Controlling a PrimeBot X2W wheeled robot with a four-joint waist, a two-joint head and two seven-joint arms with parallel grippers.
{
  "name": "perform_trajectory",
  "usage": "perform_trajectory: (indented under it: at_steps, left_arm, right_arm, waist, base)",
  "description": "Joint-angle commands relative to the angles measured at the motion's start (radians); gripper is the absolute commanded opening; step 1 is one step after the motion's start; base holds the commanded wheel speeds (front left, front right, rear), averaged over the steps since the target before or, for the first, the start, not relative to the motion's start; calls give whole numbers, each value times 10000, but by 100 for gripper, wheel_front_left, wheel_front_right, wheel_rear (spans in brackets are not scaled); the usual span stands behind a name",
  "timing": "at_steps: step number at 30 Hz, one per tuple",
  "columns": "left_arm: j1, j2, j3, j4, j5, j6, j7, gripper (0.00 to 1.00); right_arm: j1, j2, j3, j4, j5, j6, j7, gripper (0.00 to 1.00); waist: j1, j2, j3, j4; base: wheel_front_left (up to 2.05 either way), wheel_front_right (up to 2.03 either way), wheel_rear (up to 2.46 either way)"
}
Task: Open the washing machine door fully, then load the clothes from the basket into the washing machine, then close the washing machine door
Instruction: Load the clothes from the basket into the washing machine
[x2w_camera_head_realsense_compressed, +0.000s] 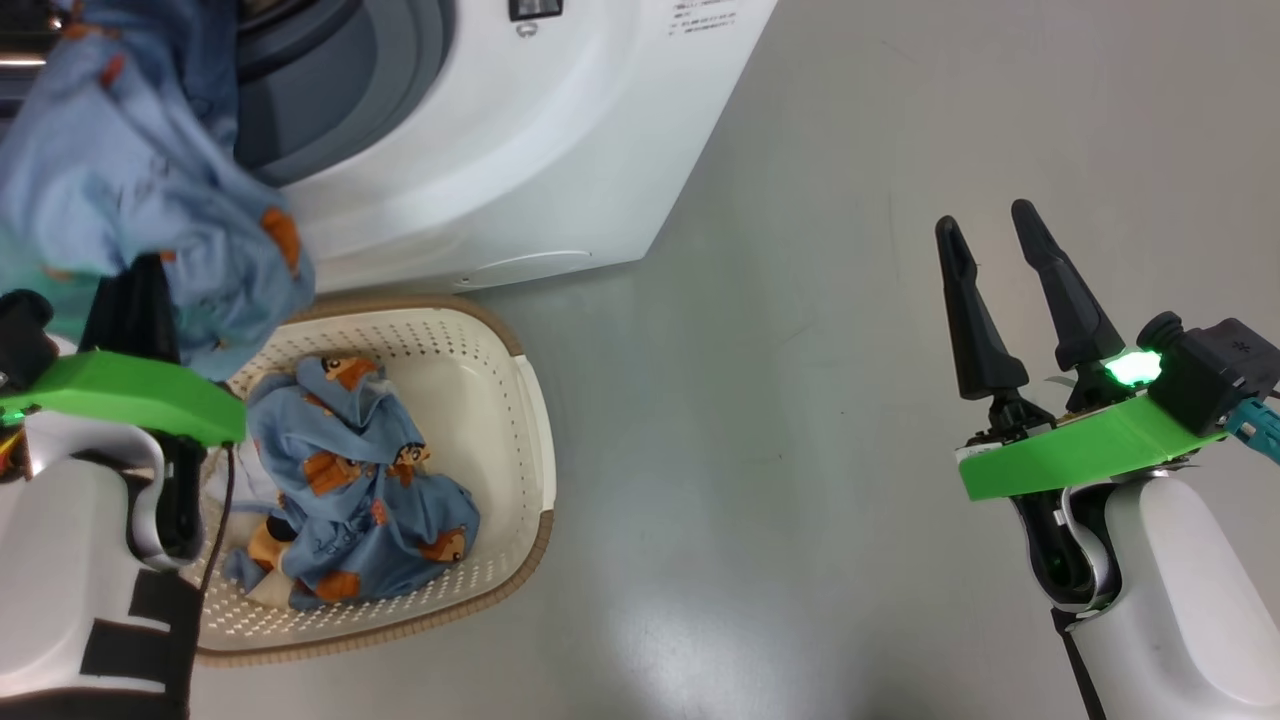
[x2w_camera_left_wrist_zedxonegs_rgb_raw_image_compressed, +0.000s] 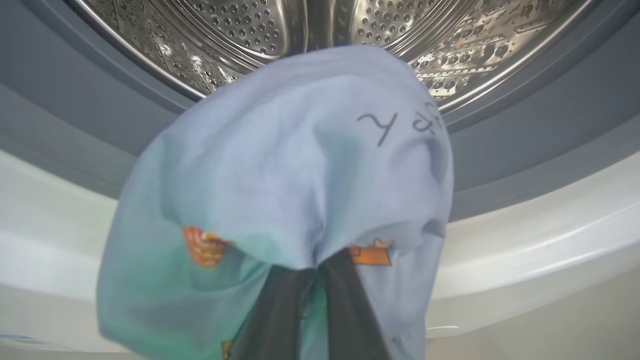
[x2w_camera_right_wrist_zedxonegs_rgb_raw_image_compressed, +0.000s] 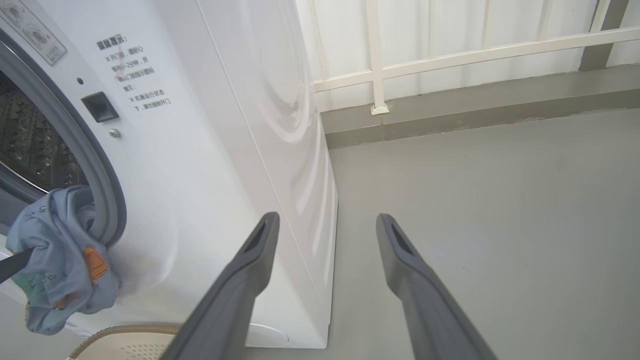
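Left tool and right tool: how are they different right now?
The left tool is pinched shut on a light-blue garment; the right tool is open and holds nothing. The left tool faces the washing machine's drum opening; the right tool points over bare floor beside the machine. Both have long dark fingers on a green mount.

The clothes (x2w_camera_left_wrist_zedxonegs_rgb_raw_image_compressed: 280, 165) are soft cloth, the basket (x2w_camera_head_realsense_compressed: 522, 400) matt plastic, the drum (x2w_camera_left_wrist_zedxonegs_rgb_raw_image_compressed: 240, 30) shiny steel.
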Motion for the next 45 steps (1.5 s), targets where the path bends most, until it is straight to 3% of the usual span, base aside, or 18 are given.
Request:
perform_trajectory:
  at_steps: [1, 6, 11, 23, 28, 34, 36, 37, 38, 45]
  left_arm:
    - [254, 259, 364, -680, 156, -15, -106, 0]
    - [403, 88, 511, -1869, 263, -15, -106, 0]
    - [-511, 147, 513, -1711, 335, 76, -89, 0]
    - [-4377, 653, 335, 1862, 573, 240, 181, 0]
    - [-5433, 854, 183, 2644, 849, 243, 4, 0]
    - [-5953, 1127, 722, 824, 1601, 517, -101, 0]
    - [-5758, 1049, 899, 895, 1702, 528, -103, 0]
    - [-5714, 1008, 954, 1216, 1699, 542, -103, 45]
    - [-5738, 1007, 942, 1436, 1767, 535, -104, 100]
    - [-6037, 802, 815, 2842, 1910, 440, -105, 100]
  right_arm:
    - [144, -20, 161, -211, -80, 16, -48, 100]
    - [165, -51, 194, -194, -56, 16, -48, 100]
    - [105, -104, 292, -188, -24, 16, -48, 100]
    - [-85, -68, 458, -226, 35, 16, -48, 100]
    - [-151, 0, 492, -256, 50, 16, -48, 100]
    - [-268, 126, 418, -332, 61, 16, -48, 100]
    - [-266, 146, 386, -322, 47, 16, -48, 100]
    - [-260, 152, 377, -308, 39, 16, -48, 100]
    - [-260, 162, 374, -295, 28, 16, -48, 100]
    - [-316, 180, 379, -235, -9, 16, -48, 100]
  waist:
    - [0, 0, -5, 29]
    - [0, 0, -18, 76]
    - [0, 0, 64, 59]
    - [0, 0, 607, -511]
    - [0, 0, 903, -737]
    - [0, 0, 1343, -949]
    - [0, 0, 1375, -956]
    - [0, 0, 1373, -948]
    - [0, 0, 1377, -937]
    - [0, 0, 1356, -758]
  base:
    - [0, 0, 0]
    - [0, 0, 0]
    - [0, 0, 0]
    - [0, 0, 0]
    - [0, 0, 0]
    - [0, 0, 0]
    - [0, 0, 0]
    - [0, 0, 0]
    - [0, 0, 0]
    - [0, 0, 0]
